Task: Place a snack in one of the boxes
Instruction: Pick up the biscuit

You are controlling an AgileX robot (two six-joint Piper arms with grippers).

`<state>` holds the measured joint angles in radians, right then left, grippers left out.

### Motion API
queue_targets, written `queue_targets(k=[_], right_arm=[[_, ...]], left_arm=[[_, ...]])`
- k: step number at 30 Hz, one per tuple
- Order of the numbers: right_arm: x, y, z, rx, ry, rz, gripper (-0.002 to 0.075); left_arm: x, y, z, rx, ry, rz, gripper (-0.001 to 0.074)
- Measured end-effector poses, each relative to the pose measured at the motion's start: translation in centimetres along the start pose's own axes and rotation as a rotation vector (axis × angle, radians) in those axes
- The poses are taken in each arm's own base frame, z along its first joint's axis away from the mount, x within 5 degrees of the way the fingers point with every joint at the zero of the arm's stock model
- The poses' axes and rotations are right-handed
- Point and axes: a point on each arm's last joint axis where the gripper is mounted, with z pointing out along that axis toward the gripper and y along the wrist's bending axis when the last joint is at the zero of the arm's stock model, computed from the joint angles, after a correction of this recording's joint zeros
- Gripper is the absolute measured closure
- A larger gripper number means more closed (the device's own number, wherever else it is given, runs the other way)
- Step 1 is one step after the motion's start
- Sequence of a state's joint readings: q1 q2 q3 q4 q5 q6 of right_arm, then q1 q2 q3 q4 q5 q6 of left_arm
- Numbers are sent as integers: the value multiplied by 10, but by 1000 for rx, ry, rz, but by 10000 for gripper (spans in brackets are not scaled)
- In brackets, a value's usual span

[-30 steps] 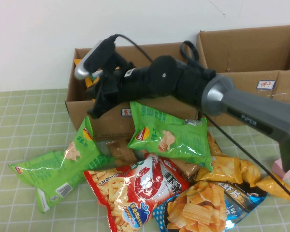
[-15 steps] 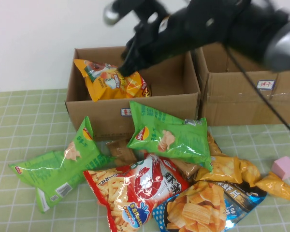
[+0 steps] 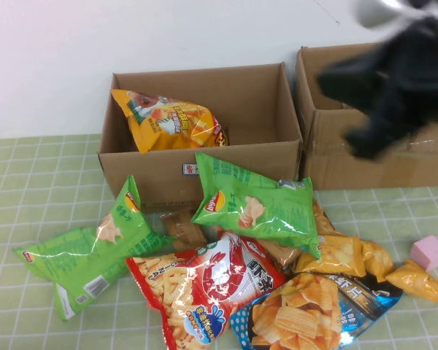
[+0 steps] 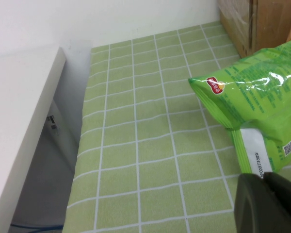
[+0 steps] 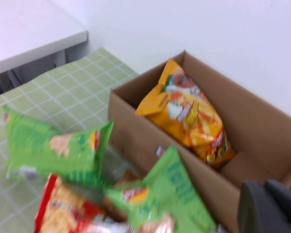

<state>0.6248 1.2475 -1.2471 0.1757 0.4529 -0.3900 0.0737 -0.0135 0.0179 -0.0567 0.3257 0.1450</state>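
Note:
An orange snack bag (image 3: 168, 120) lies inside the left cardboard box (image 3: 197, 175); it also shows in the right wrist view (image 5: 189, 114). My right gripper (image 3: 366, 142) is a blur, raised in front of the right cardboard box (image 3: 328, 157), apart from the bag. In the right wrist view its fingers (image 5: 269, 204) are together and hold nothing. My left gripper (image 4: 264, 194) is shut and empty, low over the green checked cloth beside a green chip bag (image 4: 252, 92). It is outside the high view.
Several snack bags lie piled in front of the boxes: two green ones (image 3: 95, 248) (image 3: 255, 204), a red one (image 3: 212, 284) and a blue one (image 3: 314, 313). A pink block (image 3: 429, 252) sits at the right. A white table edge (image 4: 24, 121) borders the cloth.
My right arm has lifted out of the left box and swung up and to the right, leaving the orange bag lying in that box.

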Motion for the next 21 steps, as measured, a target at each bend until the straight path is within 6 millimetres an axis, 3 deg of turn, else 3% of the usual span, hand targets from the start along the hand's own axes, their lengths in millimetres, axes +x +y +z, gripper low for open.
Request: queue_targets(k=[4, 8, 12, 16, 21], right_arm=[[33, 9, -38, 14, 53, 0, 726], [61, 3, -44, 103, 264, 21, 726], [86, -11, -36, 271, 531, 33, 726], [100, -17, -19, 324, 676, 18, 720], [114, -14, 9, 277, 775, 32, 587]], left_arm=[[0, 0, 0, 0, 0, 0, 738], [0, 0, 0, 0, 0, 0, 738], [0, 0, 0, 0, 0, 0, 738], [0, 0, 0, 0, 0, 0, 738], [0, 0, 0, 0, 0, 0, 738]])
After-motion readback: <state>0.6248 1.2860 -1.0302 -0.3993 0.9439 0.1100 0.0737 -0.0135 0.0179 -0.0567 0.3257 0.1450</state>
